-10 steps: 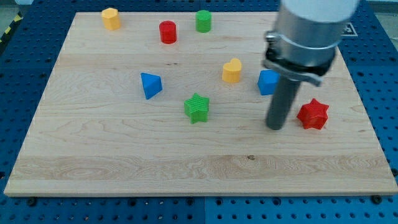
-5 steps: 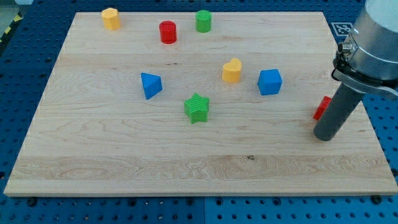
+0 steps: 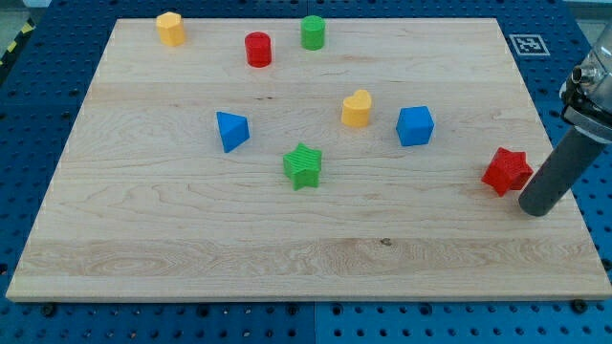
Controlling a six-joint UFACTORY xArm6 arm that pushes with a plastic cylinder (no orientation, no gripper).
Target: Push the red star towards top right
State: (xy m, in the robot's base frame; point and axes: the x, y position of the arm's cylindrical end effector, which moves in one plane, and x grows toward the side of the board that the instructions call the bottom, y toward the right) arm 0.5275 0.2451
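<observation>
The red star (image 3: 506, 171) lies on the wooden board (image 3: 191, 220) near its right edge. My tip (image 3: 535, 207) is just to the lower right of the red star, very close to it; I cannot tell if it touches. The dark rod rises from there to the view's right edge.
A blue cube (image 3: 415, 125) and a yellow heart (image 3: 357, 108) lie left of the star. A green star (image 3: 303, 165) and a blue triangle (image 3: 231, 130) are mid-board. A red cylinder (image 3: 258, 48), a green cylinder (image 3: 313, 32) and a yellow block (image 3: 171, 28) are along the top.
My tip has moved from the star's left side, around below it, to its lower right. The red star has shifted a little to the right.
</observation>
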